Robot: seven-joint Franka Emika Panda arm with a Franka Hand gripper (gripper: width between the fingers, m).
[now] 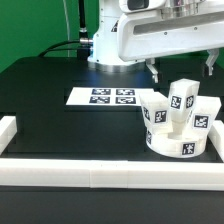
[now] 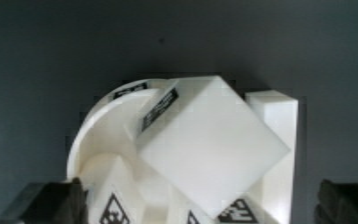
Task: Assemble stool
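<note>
Counter (image 1: 50, 120): black top, takes up most of the exterior view. White border rails (image 1: 100, 172) run along the near edge, with short returns at both ends.

Arm (image 1: 150, 35): white Panda body at the top of the exterior view, base at the back of the counter, wrist section reaching toward the exterior view's right. It hangs above the stool parts, clear of them.

Marker board (image 1: 110, 97): flat white sheet with four black tags, lying on the counter to the exterior view's left of the stool parts, well apart from them.

Seat (image 1: 178, 140): thick round white ring, near the exterior view's right corner just inside the rails, flat on the counter, tags on its side wall. In the wrist view the curved rim of the seat (image 2: 108, 130) shows behind a leg.

Legs (image 1: 183, 105): several small white blocks with tags stand on or against the seat, packed together, some tilted. Exact count and which ones are seated in the ring: can't tell. In the wrist view one leg (image 2: 208, 140) fills the centre, turned corner-up like a diamond; a second block edge sits just beside it.

Fingers (image 1: 153, 72): dark tips below the wrist, spread wide, pinching nothing, above and behind the legs without touching.
</note>
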